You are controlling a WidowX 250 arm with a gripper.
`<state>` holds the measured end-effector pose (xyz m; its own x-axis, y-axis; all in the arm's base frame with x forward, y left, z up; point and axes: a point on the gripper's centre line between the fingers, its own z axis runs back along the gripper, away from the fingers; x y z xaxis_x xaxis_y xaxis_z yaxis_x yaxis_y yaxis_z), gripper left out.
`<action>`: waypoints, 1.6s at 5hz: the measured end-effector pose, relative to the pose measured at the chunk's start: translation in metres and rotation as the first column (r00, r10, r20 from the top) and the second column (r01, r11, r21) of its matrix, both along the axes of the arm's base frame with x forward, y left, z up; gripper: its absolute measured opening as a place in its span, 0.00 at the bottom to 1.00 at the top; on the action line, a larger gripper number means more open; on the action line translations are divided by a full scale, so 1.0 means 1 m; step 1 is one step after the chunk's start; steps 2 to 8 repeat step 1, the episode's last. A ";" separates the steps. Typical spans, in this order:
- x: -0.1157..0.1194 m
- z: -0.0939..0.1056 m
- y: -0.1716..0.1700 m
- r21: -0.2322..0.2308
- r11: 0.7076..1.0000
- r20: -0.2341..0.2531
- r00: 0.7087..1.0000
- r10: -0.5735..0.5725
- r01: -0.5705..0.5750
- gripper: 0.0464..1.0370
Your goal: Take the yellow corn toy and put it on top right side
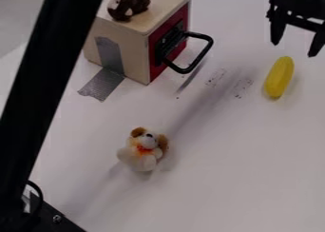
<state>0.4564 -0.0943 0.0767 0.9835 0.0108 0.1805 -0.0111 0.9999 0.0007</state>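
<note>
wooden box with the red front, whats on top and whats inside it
A brown and white plush toy sits on top of the wooden box. Its inside cannot be seen, covered by the walls and red front.

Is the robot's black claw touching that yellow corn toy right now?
Apart. In the camera view, the gripper is above the corn toy in the picture, with white table surface visible between them.
</note>
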 end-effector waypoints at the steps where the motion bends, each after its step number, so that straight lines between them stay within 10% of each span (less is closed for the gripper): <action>1: -0.010 0.026 0.005 -0.023 0.999 0.002 0.999 0.047 -0.047 0.96; 8: -0.010 0.026 0.005 -0.023 0.999 0.002 0.999 0.047 -0.047 0.96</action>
